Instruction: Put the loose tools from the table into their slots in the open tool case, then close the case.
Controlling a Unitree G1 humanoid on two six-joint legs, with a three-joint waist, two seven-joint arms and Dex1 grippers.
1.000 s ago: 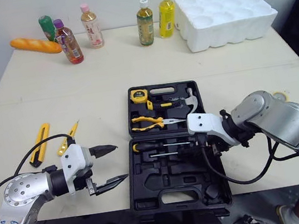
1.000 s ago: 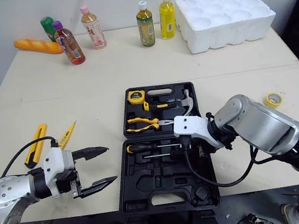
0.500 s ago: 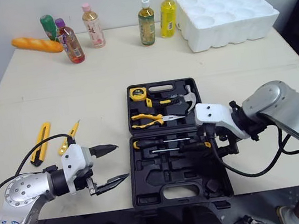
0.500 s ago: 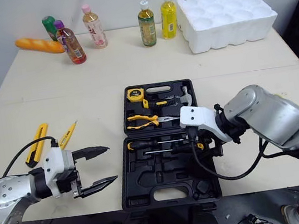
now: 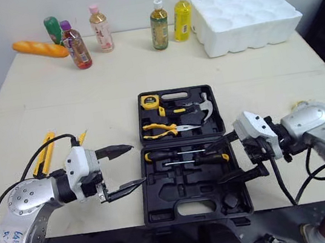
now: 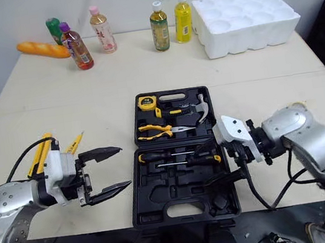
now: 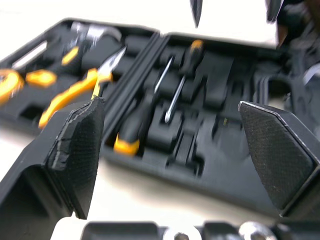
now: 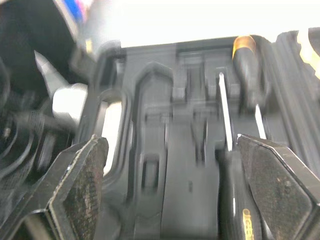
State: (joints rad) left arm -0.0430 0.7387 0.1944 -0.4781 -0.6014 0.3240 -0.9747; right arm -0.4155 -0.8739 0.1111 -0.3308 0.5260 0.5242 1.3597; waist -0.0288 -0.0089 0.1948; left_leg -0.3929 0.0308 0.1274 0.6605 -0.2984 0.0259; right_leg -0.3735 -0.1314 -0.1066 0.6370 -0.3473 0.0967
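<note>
Here, left hand (image 5: 137, 164) spread wide, empty, beside tool case (image 5: 191, 208), right hand (image 5: 213, 164) wide, empty, over it

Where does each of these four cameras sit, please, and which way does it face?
Left eye view: on the head, looking forward and down at the table and open tool case; the left gripper and right gripper reach in.
Right eye view: beside it, same scene and arms.
Left wrist view: on the left wrist, looking between its own fingers across the case toward the right gripper.
Right wrist view: on the right wrist, between its own fingers, facing the opposite way.
Both wrist views share the screwdrivers.
</note>
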